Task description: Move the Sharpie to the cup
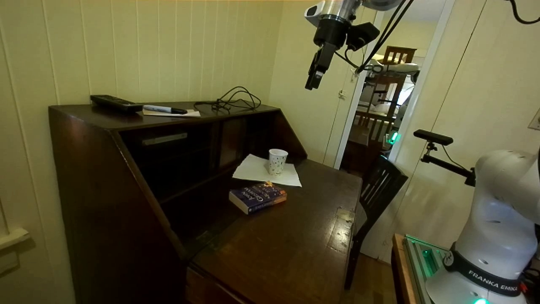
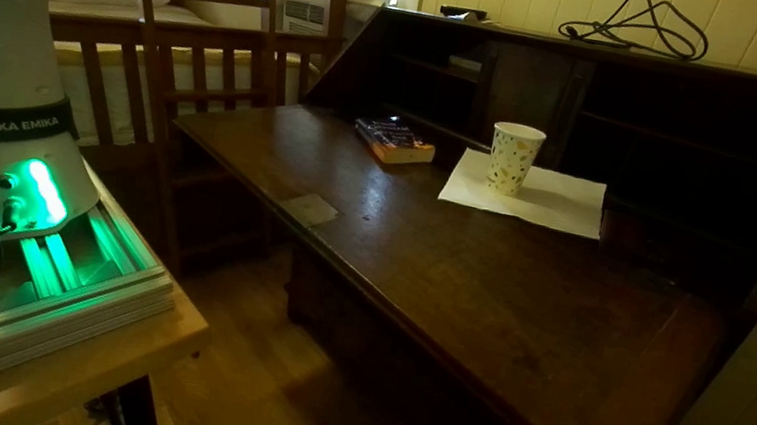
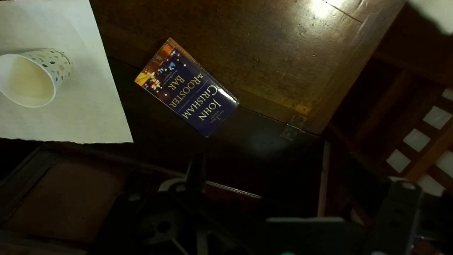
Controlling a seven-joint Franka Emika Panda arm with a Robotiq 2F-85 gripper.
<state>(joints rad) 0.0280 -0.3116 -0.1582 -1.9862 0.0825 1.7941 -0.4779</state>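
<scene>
A Sharpie (image 1: 164, 109) is seen as a slim marker, its barrel pale grey with a faint bluish cast and dark marks too small to be read, its cap black. It is laid flat on a white piece of paper (image 1: 193, 113), up on the raised shelf (image 1: 126, 120) of the counter (image 1: 295, 236), higher than the paper cup (image 2: 512, 160) and well apart from it; the capped end is turned to the paper cup's side. On the same shelf, likewise above the level of the paper cup, a black remote control (image 1: 116, 102) is placed just beside the Sharpie's barrel end, and a black cable (image 1: 220, 103) is heaped in loose loops. The paper cup, white with tan and dark speckles, is stood upright on 1 rough-edged white sheet (image 2: 559, 205). Near the paper cup and apart from that sheet, a paperback (image 3: 187, 88) is laid face up; "The Rooster Bar" and "John Grisham" can be read on its cover. The pincer (image 1: 314, 80) is held high above the level of the paper cup, well apart from it, tips downward. Its 2 fingers are spread wide in the wrist view, where the paper cup is cut off by the left edge.
</scene>
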